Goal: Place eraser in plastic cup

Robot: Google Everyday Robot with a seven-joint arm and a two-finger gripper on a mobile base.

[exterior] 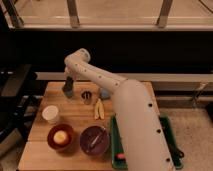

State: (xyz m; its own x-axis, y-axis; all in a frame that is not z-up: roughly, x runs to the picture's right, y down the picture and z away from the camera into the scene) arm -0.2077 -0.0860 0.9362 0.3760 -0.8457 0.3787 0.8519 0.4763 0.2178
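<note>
Our claw (68,88) sits left of frame centre, at the end of the white arm (100,77) that arcs up from the big white body in the lower right and drops down toward the back-left part of the wooden tabletop (40,145). It hangs directly over the plastic cup (68,92), a small blue-grey tumbler standing upright near the tabletop's far edge; claw and cup overlap in view, and the claw is spread, though we can't tell whether it's touching the rim. The eraser isn't something we can pick out anywhere — possibly hidden at the claw, can't confirm.

Just right of the plastic cup stands a small shiny metal cup (87,97), apart from it. Right of that, approx mid-frame, a yellow banana-like piece (98,109) lies on the wood, running front to back. A white round container (50,113) stands at the left, nearer us than the plastic cup. In the lower left, a red bowl (61,137) w/ something pale yellow inside sits beside a dark purple bowl (94,139), the two almost touching. A green tray (116,145) shows at the tabletop's right side, mostly behind the arm's body.
</note>
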